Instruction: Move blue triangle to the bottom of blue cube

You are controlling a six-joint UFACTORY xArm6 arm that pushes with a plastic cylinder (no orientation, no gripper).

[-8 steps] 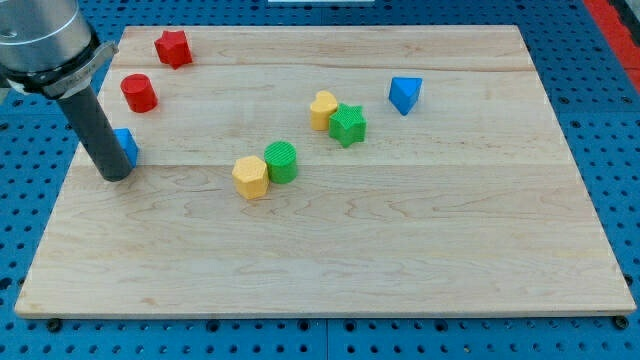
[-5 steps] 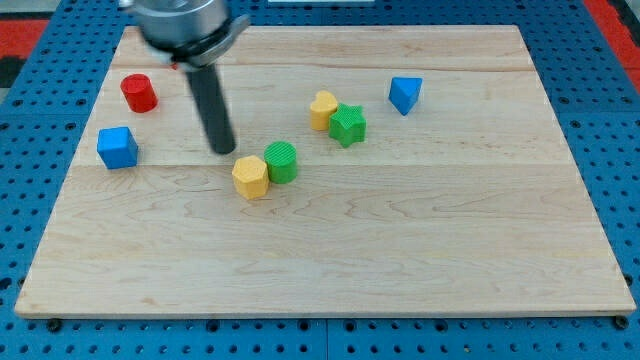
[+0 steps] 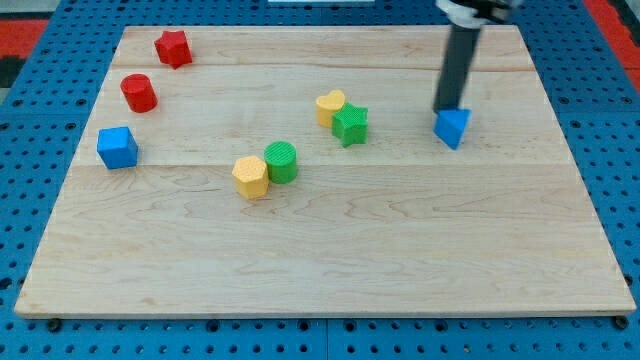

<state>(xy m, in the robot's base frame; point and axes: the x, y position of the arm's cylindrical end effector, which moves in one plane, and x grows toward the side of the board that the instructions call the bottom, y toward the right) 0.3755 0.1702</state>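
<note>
The blue triangle (image 3: pixel 452 127) lies at the view's right of the wooden board (image 3: pixel 330 250). My tip (image 3: pixel 446 108) stands right behind it, touching its top edge. The blue cube (image 3: pixel 117 147) sits far off at the view's left edge of the board, well apart from the triangle and the rod.
A red star (image 3: pixel 173 47) and a red cylinder (image 3: pixel 138 92) lie at the top left. A yellow heart (image 3: pixel 328 106) touches a green star (image 3: pixel 350 124) mid-board. A yellow hexagon (image 3: pixel 250 177) touches a green cylinder (image 3: pixel 282 161) below them.
The rod swept from the left side across to the right. The blue triangle moved down and to the right. The yellow heart and green star shifted slightly.
</note>
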